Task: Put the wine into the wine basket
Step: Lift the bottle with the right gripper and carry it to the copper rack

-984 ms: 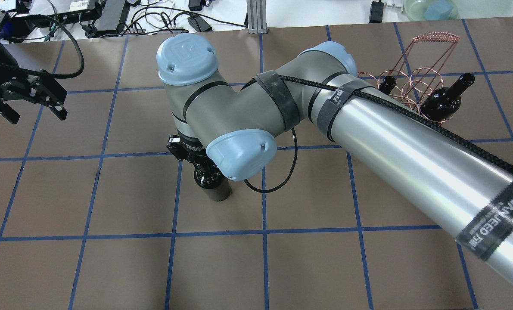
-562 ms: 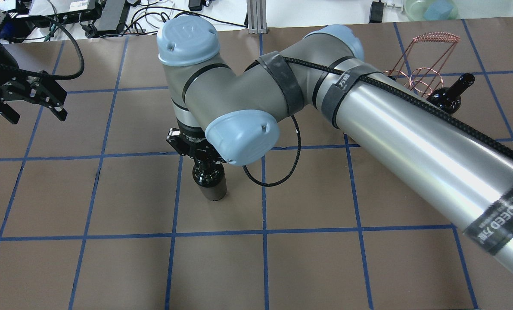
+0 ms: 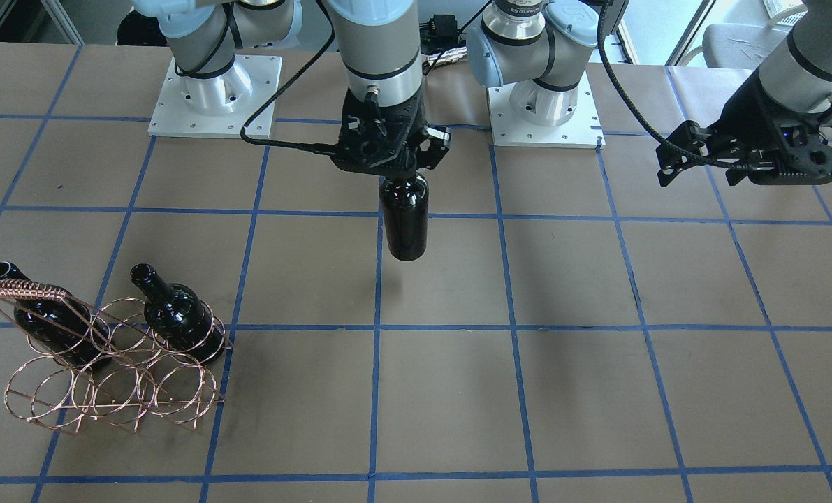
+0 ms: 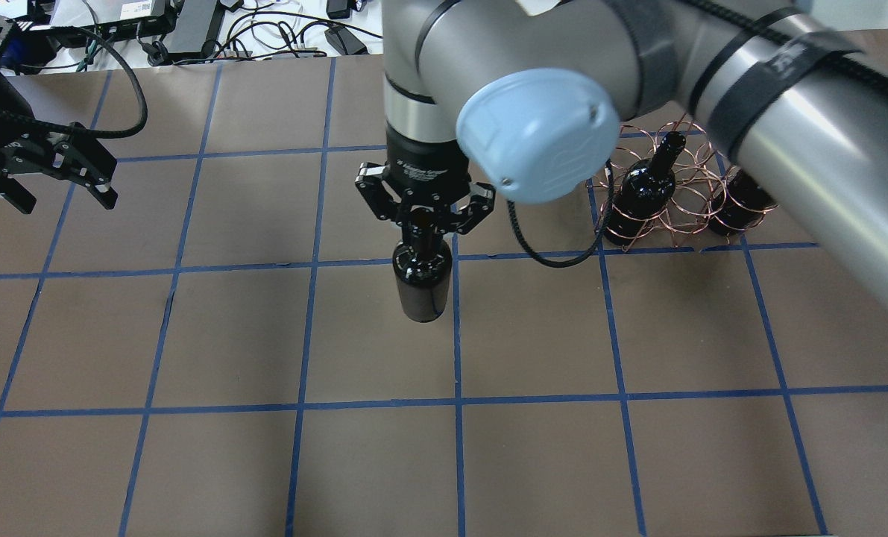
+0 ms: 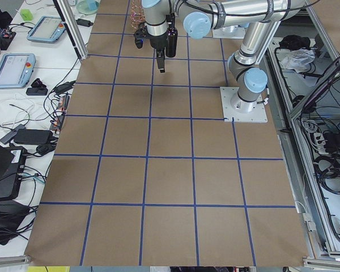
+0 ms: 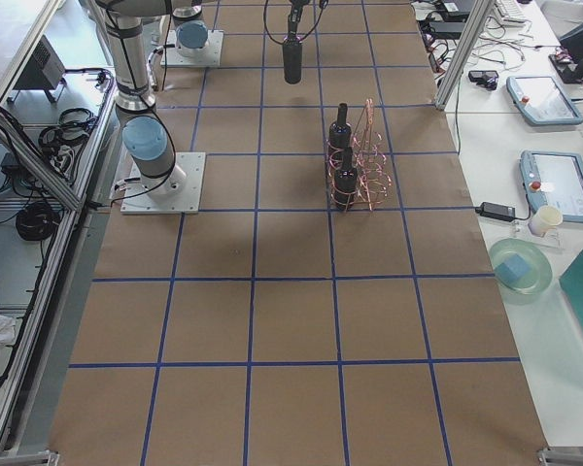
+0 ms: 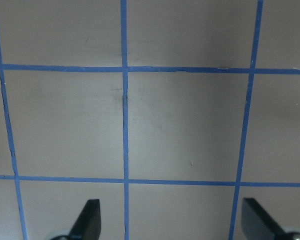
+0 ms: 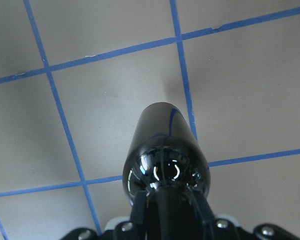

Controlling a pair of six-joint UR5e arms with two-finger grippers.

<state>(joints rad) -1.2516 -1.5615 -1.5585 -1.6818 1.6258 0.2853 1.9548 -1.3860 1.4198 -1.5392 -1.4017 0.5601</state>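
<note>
**A:** What takes up most of the scene?
**B:** A bench [image 4: 190, 462] covered in brown paper and gridded with blue tape. The robot's thick grey right arm [image 4: 786, 134] reaches across it to the middle.

**A:** Where is the wine basket?
**B:** The wine basket [image 3: 108, 377] is copper wire rings in two rows with a woven handle. It stands on the bench toward the robot's right, well apart from the arm's tip. Two other bottles [image 3: 178, 318], dark and glossy, stand in its rings with their necks up, apparently in the row nearer the robot. The ring between them looks free, though the thin wire makes that hard to confirm.

**A:** And the wine itself?
**B:** The wine [image 3: 403, 223] hangs upright over the centre of the bench, base down and clear of the surface. Held by the neck it hangs straight, which I judge suits carrying it and lowering it base first into a ring.

**A:** What holds it?
**B:** The right end effector [image 4: 423, 224] points straight down, with its fingers closed around the neck just above the shoulder.

**A:** And the other one?
**B:** The left end effector [image 4: 67, 198] hovers at the robot's far left. Its fingers are spread wide and hold nothing, and it seems parked out of the way.
</note>
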